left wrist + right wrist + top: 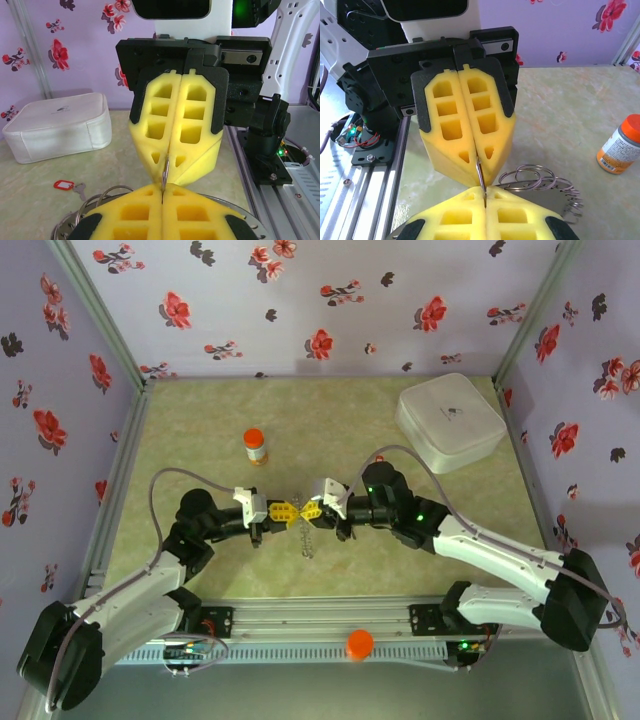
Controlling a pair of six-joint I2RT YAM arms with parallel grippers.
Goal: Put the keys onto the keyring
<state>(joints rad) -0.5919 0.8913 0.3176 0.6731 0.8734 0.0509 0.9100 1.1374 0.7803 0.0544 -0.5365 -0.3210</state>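
Task looks unfinished. The red-tagged key point(64, 185) lies on the table point(30, 205) near the keyring point(527, 177), and I judge it unthreaded. I cannot make out the other key. My left claw point(285, 512) and right claw point(310, 510) meet tip to tip mid-table. Both are clenched on one metal sliver point(164, 176), probably a ring coil.

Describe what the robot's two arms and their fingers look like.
The left arm and right arm have white shells on their long links, with black joints and wrist housings. The left gripper and right gripper each carry two chunky yellow fingers with rectangular pockets, backed by black plates. A thin greyish cable loops along each arm; green lights glow on the right arm.
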